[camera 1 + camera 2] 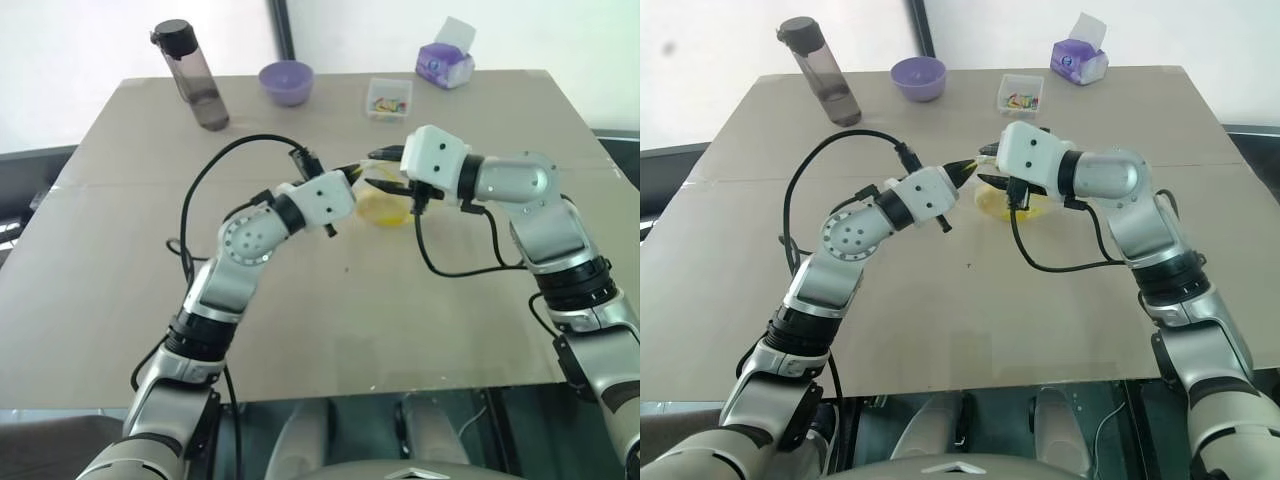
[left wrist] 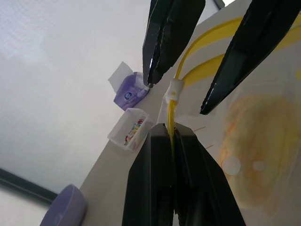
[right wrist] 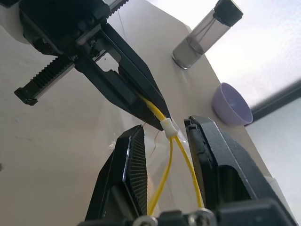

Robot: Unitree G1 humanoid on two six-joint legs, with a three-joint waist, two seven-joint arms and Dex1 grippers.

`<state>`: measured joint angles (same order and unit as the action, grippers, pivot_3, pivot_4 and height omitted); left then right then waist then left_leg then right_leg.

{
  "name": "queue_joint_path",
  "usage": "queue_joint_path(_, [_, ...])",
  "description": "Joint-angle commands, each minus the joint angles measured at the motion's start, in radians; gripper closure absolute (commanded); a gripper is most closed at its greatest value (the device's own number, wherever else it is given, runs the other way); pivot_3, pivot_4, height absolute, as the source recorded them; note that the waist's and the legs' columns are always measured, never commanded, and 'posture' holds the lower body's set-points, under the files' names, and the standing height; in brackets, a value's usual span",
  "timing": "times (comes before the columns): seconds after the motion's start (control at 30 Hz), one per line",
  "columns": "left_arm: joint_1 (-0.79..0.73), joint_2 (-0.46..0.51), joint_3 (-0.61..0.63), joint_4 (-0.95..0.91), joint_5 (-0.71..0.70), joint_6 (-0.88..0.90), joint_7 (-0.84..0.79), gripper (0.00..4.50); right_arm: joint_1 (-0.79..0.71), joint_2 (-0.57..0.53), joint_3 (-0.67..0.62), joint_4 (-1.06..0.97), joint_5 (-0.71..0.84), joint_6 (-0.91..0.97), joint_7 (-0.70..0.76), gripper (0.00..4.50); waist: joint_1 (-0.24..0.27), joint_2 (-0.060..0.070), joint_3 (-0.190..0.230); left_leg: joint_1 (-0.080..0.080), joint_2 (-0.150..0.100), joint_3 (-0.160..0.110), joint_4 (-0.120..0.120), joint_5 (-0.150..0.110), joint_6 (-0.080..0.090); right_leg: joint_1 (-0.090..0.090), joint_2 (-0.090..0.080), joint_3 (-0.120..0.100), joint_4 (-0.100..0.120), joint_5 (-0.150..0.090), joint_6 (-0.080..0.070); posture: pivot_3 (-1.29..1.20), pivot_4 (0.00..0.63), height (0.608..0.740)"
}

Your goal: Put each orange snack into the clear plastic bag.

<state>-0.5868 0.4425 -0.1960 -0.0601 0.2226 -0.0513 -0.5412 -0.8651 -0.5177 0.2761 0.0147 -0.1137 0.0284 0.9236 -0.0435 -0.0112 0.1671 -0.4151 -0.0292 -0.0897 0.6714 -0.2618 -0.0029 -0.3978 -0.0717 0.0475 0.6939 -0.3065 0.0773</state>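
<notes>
A tan counter with a seam across its middle fills most of the frame, backed by a pale wall split by a dark vertical post at the top centre; along its far edge stand a smoky water bottle, a purple bowl, a small clear box of colourful bits and a purple tissue pack. At frame centre the left tool is clamped shut on the yellow strip of the clear plastic bag. The right tool stands with its jaws apart around the strip's white slider, and the orange snack shows inside the bag just below the two tools.
</notes>
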Motion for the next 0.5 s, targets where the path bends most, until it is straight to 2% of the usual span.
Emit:
queue_joint_path(0.03, [-0.005,-0.001,0.008,-0.044,-0.002,-0.011,0.006,4.50,-0.018,-0.004,-0.016,-0.021,-0.003,-0.017,-0.014,2.94,0.000,0.000,0.000,0.000,0.000,0.000,0.000,0.000,0.000,0.000,0.000,0.000,0.000,0.000,0.000,0.00,0.150,0.740])
queue_joint_path(0.13, [-0.007,-0.005,0.001,-0.045,0.001,-0.007,0.004,4.50,-0.015,-0.001,-0.014,-0.025,-0.003,-0.016,-0.015,2.94,0.000,0.000,0.000,0.000,0.000,0.000,0.001,0.000,0.000,0.000,0.000,0.000,0.001,0.000,0.000,0.00,0.150,0.740])
queue_joint_path(0.23, [-0.010,-0.008,0.001,-0.044,0.000,-0.007,0.005,4.50,-0.013,0.000,-0.013,-0.023,-0.005,-0.018,-0.018,3.74,0.000,0.000,0.000,0.000,0.000,0.000,0.001,0.000,0.000,0.000,0.000,0.000,0.001,0.000,0.000,0.00,0.150,0.740])
queue_joint_path(0.3, [-0.009,-0.010,0.001,-0.046,0.000,-0.006,0.005,4.50,-0.010,0.002,-0.012,-0.028,-0.003,-0.013,-0.018,4.43,0.000,0.000,0.000,0.000,0.000,0.000,0.001,0.000,0.000,0.000,0.000,0.000,0.001,0.000,0.000,0.00,0.150,0.740])
queue_joint_path(0.5, [-0.010,-0.013,-0.001,-0.040,0.000,-0.010,0.005,4.50,-0.007,0.000,-0.012,-0.025,-0.009,-0.015,-0.025,4.43,0.000,0.000,0.000,0.000,0.000,0.000,0.001,0.000,0.000,0.000,0.000,0.000,0.001,0.000,0.000,0.00,0.150,0.740])
